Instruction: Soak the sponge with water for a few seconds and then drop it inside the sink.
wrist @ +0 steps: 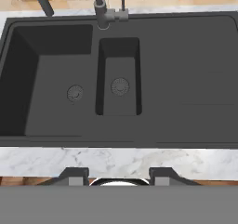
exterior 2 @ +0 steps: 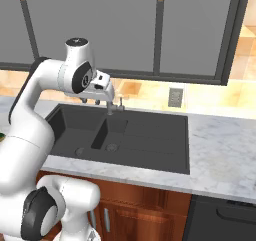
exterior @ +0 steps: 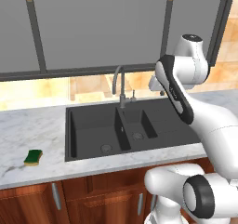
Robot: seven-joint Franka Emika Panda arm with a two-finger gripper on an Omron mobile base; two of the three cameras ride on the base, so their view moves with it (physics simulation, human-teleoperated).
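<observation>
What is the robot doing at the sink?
Nothing is being handled yet. The robot's gripper is up above the dark sink, with its fingers holding nothing. The sponge lies on the counter left of the sink. No water runs from the faucet.

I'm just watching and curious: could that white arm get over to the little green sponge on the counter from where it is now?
Probably yes. The sponge lies alone on the marble counter left of the sink, with nothing standing around it. The gripper hangs high over the sink, so it needs a wide swing left and down.
</observation>
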